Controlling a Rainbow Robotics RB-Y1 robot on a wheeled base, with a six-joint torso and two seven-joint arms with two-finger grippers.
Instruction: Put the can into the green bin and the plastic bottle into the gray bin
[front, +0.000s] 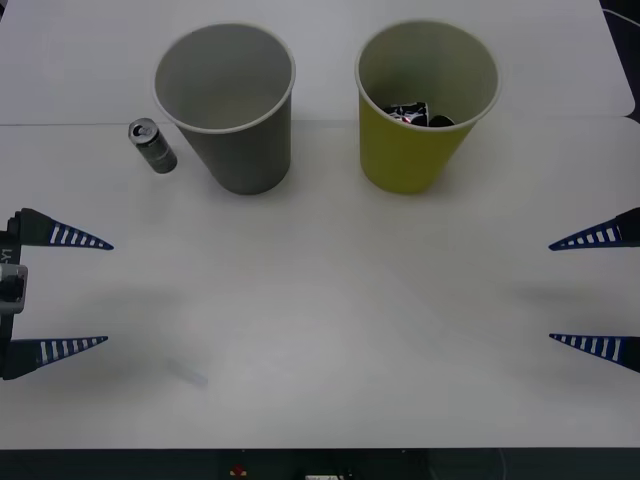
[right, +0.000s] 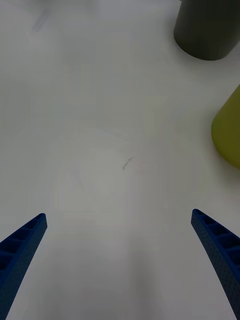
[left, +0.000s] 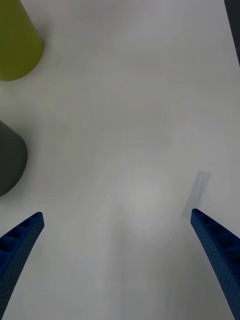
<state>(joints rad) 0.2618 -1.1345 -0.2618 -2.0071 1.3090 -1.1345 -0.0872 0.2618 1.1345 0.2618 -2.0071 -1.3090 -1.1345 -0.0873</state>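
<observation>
Table: a wide white top, with both bins standing toward its far side and a faint smudge near its front edge.
Gray bin: upright on the far left half, pale rim, tapered sides, and what I can see of its inside looks bare. Its lower wall also shows in the right wrist view and in the left wrist view.
Green bin: upright to the right of the gray one, a clear gap between them. Something dark with white and red marks lies at its bottom; I cannot tell what it is. Its side shows in the right wrist view and the left wrist view.
Left gripper: at the table's left edge, well above the white top, fingers spread wide and holding nothing; well apart from both bins and the can.
Right gripper: at the table's right edge, likewise splayed and holding nothing.
Can: small, dark, silver top with pull tab, on the table just left of the gray bin, close to its wall, outside both bins.
</observation>
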